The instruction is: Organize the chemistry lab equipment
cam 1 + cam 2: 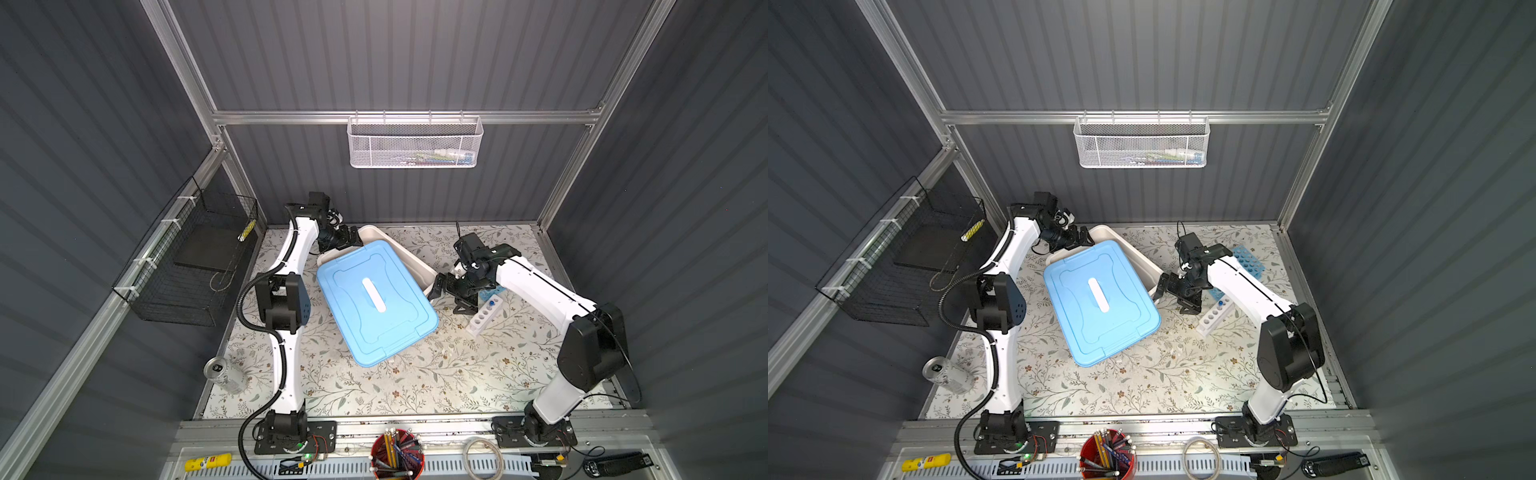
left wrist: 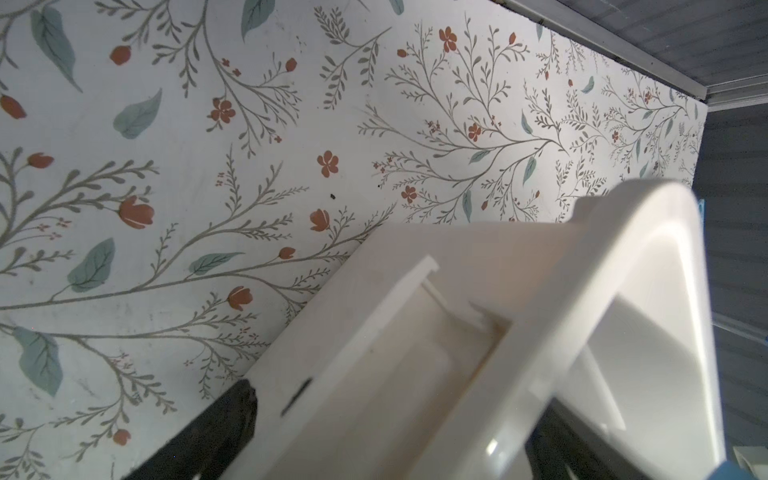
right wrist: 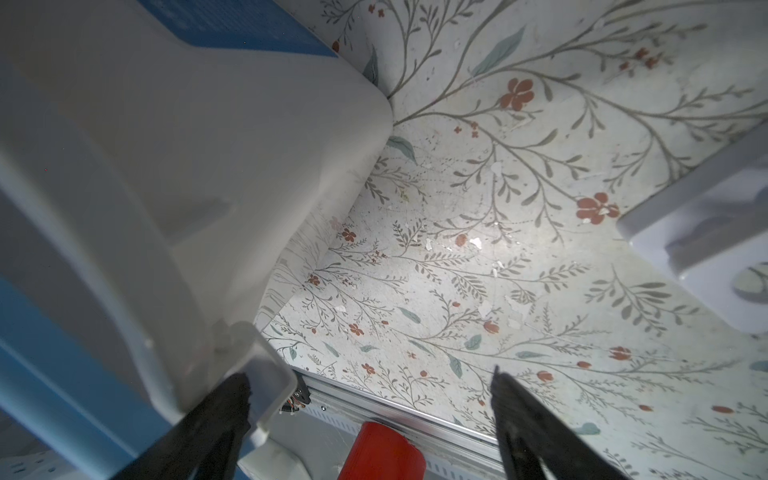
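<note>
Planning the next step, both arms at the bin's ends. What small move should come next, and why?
Probably close the left gripper on the rim of the white bin: its open jaws straddle it, and the blue lid lies askew.

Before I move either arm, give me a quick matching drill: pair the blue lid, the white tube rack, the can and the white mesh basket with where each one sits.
Things:
1. blue lid
2. white tube rack
3. can
4. white mesh basket

Places:
A. hanging on the rail of the back wall
B. at the front-left edge of the table
C. askew on top of the white bin
D. on the table, right of the bin

Pairs: 1-C, 2-D, 3-B, 4-A
</note>
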Controlling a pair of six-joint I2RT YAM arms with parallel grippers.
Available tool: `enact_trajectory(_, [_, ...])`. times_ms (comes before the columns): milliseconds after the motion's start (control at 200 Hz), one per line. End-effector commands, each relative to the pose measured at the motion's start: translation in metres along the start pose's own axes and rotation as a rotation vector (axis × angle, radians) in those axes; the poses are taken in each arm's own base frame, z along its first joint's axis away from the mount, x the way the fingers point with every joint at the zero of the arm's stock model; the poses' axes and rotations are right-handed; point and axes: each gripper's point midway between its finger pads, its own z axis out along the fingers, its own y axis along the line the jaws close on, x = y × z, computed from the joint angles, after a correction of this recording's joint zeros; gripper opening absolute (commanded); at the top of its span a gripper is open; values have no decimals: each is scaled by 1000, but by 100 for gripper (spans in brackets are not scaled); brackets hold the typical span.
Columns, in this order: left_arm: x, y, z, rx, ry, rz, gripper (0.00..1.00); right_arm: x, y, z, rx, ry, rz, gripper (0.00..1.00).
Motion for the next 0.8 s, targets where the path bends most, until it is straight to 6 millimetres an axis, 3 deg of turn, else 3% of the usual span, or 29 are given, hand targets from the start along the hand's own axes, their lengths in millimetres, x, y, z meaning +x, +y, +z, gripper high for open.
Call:
enact_trajectory(0, [3, 3, 4, 10, 29, -33, 98, -13, 2, -19, -21, -61, 1, 92])
enact_trajectory(165, [0, 5, 2, 8, 20, -39, 99, -28, -13, -45, -13, -163, 58, 93])
enact_trajectory(290, [-3, 6, 0, 10, 13, -50, 99, -26, -4, -65, -88, -212, 68, 92])
enact_trajectory(495, [-7, 3, -6, 16, 1, -53, 99, 23, 9, -70, -267, -181, 140, 89])
enact_trajectory(595, [-6, 3, -6, 18, 1, -56, 99, 51, 3, -64, -297, -149, 172, 88])
enact_trajectory(795, [-6, 2, -10, 15, -6, -54, 99, 86, 23, -47, -393, -90, 124, 85])
